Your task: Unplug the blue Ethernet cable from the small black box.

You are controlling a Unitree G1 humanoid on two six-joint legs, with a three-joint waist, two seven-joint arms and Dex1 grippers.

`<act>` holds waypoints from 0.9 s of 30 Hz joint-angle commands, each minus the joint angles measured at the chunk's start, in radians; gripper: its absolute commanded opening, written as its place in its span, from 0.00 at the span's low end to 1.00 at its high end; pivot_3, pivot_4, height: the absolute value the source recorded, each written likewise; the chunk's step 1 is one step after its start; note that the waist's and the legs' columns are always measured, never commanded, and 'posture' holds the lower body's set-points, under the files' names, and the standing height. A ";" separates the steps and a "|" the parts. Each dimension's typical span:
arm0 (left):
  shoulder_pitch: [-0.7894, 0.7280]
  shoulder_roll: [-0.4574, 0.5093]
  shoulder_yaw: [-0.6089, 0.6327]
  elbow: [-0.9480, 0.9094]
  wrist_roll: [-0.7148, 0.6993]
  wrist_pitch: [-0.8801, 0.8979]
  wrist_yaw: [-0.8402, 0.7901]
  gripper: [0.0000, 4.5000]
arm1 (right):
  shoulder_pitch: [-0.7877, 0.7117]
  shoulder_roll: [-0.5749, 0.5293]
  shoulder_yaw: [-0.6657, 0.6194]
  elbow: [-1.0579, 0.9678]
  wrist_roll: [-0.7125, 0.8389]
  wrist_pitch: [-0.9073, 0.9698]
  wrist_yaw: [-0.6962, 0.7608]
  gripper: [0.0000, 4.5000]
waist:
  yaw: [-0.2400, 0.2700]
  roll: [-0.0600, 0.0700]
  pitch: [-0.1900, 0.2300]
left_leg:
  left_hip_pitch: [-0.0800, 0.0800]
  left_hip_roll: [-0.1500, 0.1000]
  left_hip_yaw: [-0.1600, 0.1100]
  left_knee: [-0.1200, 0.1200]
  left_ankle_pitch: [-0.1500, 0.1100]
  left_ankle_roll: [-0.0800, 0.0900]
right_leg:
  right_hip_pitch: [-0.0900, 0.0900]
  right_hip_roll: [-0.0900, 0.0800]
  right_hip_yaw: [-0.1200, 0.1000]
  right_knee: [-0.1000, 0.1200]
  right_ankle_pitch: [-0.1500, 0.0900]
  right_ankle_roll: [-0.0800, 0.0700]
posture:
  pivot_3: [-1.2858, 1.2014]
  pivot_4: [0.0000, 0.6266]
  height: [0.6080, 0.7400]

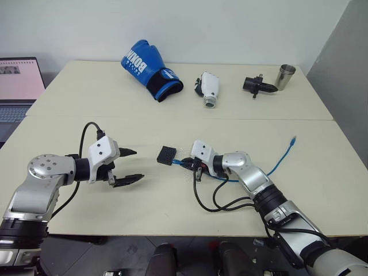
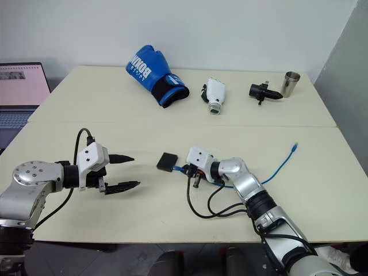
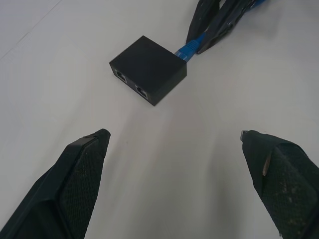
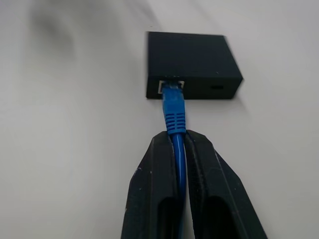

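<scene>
While the blue Ethernet cable (image 4: 174, 107) is plugged into the small black box (image 1: 166, 155) at mid-tabletop (image 1: 172, 207), the right claw (image 4: 180, 142) is clamped on the cord just behind the plug, at the box's 3 o'clock. Left claw (image 1: 131, 166) sits at the box's 9 o'clock, fingers spread apart, holding nothing, near but not touching. Cable's free end (image 1: 294, 138) lies toward 3 o'clock.
</scene>
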 commanded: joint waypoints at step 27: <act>-0.259 -0.256 0.174 0.066 -0.527 0.730 0.167 1.00 | -0.025 -0.192 -0.025 -0.315 -0.236 -0.533 -0.191 0.00 | 0.000 -0.001 0.000 | 0.000 0.000 -0.001 0.002 0.000 0.000 | 0.001 -0.001 0.000 0.001 0.000 0.000 | 0.52 0.24 1.00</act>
